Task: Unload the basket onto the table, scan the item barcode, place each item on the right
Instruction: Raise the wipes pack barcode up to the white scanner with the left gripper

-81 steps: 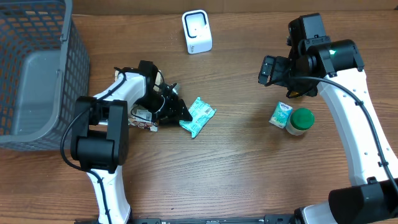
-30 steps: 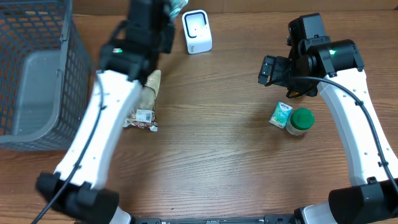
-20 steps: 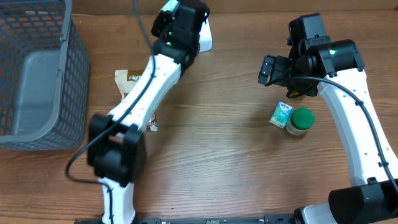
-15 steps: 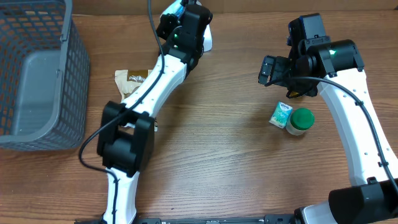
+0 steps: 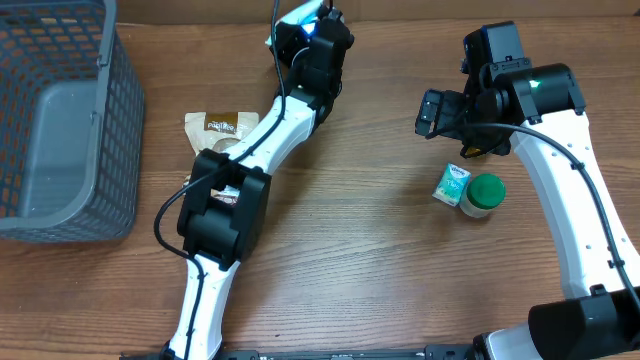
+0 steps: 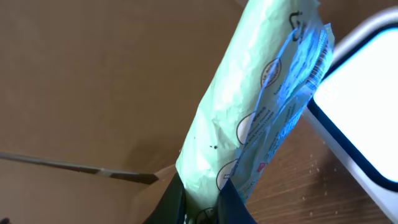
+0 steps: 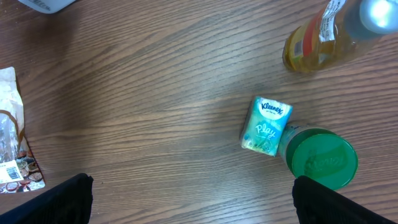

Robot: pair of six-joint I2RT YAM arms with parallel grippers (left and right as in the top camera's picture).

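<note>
Pinching the pale green packet (image 6: 261, 106) at its lower end, the left gripper (image 6: 205, 200) has both fingers pressed tight on the wrapper. The packet stands tilted, just beside the white scanner (image 6: 367, 93) at the far edge of the table (image 5: 360, 260). Its printed side is turned toward the scanner's bright face, and fine barcode-like lines show near the top edge. On the other side, the right gripper (image 5: 432, 112) hangs above the wood, jaws spread wide, nothing between them. Under it a Kleenex tissue pack (image 7: 266, 126) touches a green-lidded jar (image 7: 320, 160), with a bottle of yellow liquid (image 7: 314, 46) nearby. A brown snack bag (image 5: 218, 125) lies beside the left arm, and a grey basket (image 5: 120, 100) sits far left.
</note>
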